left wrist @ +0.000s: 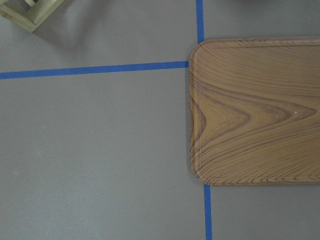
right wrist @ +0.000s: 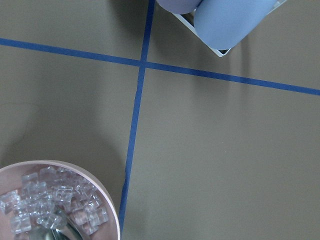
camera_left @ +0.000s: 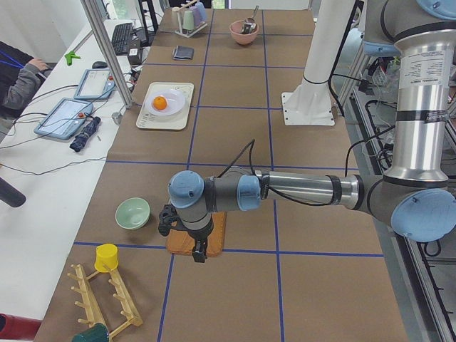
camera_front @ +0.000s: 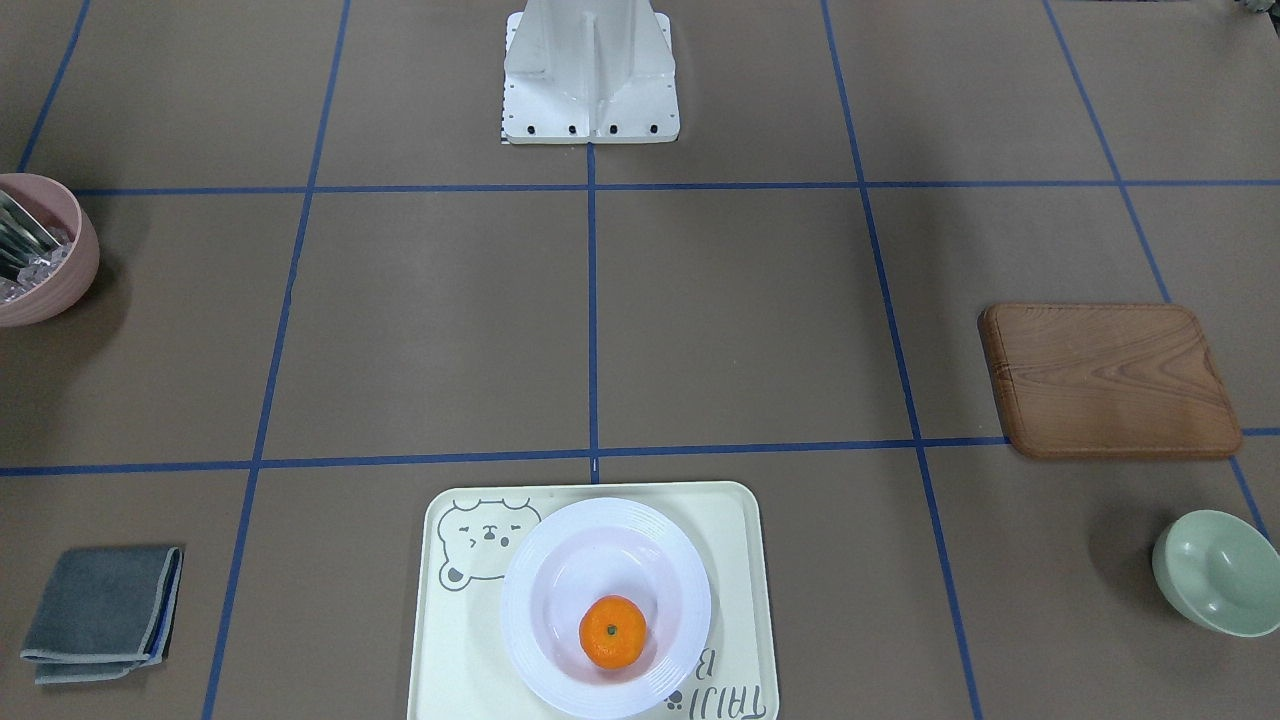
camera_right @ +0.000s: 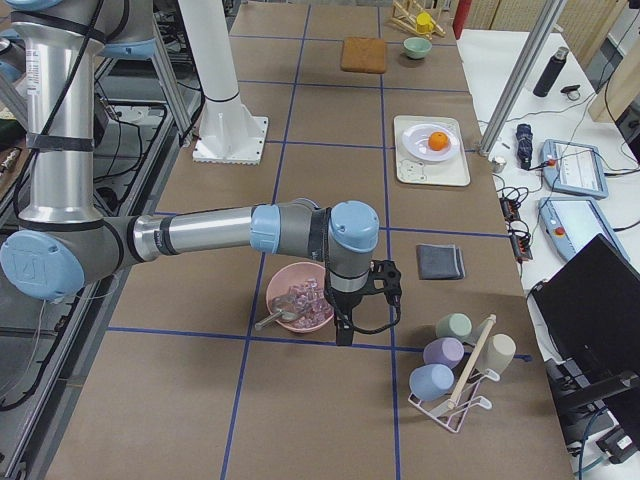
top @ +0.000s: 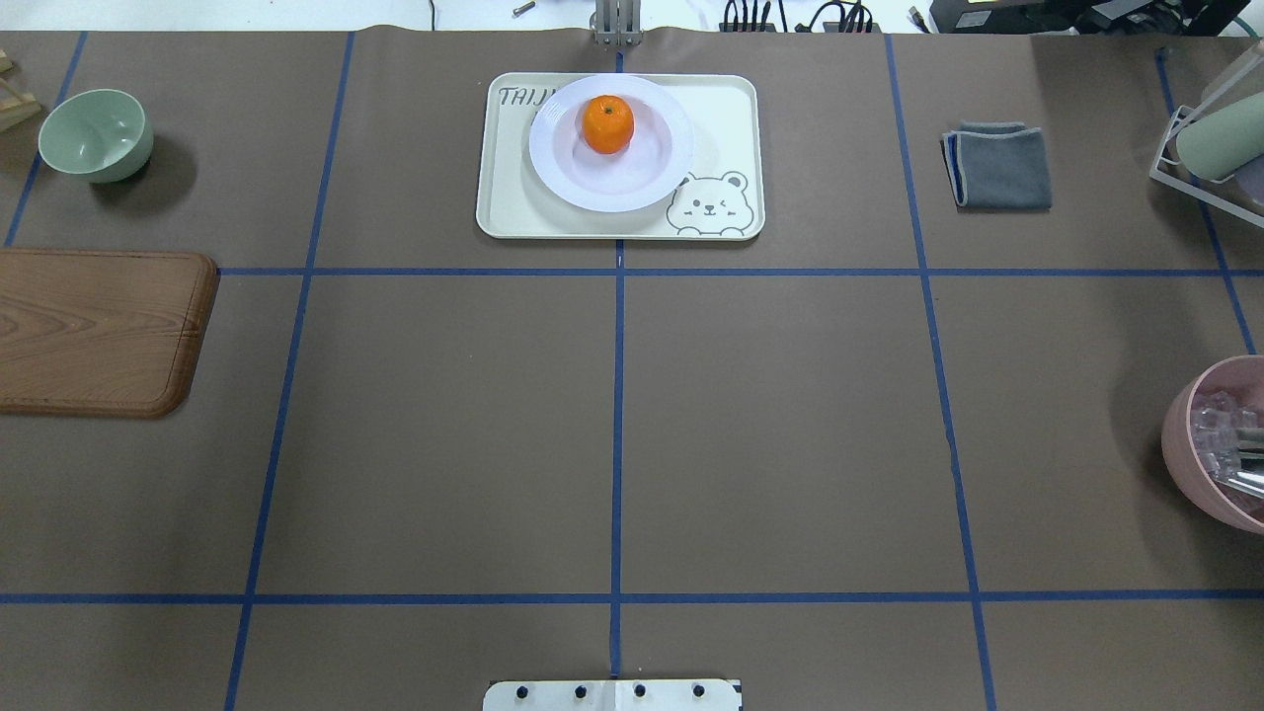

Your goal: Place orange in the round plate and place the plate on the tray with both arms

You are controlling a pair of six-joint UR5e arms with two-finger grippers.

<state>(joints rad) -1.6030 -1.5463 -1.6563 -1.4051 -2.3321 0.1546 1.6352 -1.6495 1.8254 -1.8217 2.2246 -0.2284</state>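
Overhead, the orange [top: 606, 123] sits in the plate [top: 563, 170], plate on the tray [top: 502, 183], at 12 o'clock on the bench [top: 790, 444]. No arms in that view! Only the side views catch them: left hand [camera_left: 198, 251] by the board [camera_left: 217, 231], right hand [camera_right: 343, 335] beside the pink bowl [camera_right: 318, 275]. Both are wide open.

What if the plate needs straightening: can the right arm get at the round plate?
Probably yes: the right gripper hangs by the pink bowl, and only a flat grey cloth lies near its path to the round plate on the tray.

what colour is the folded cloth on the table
The cloth is grey with a bluish edge; the overhead view shows it best.
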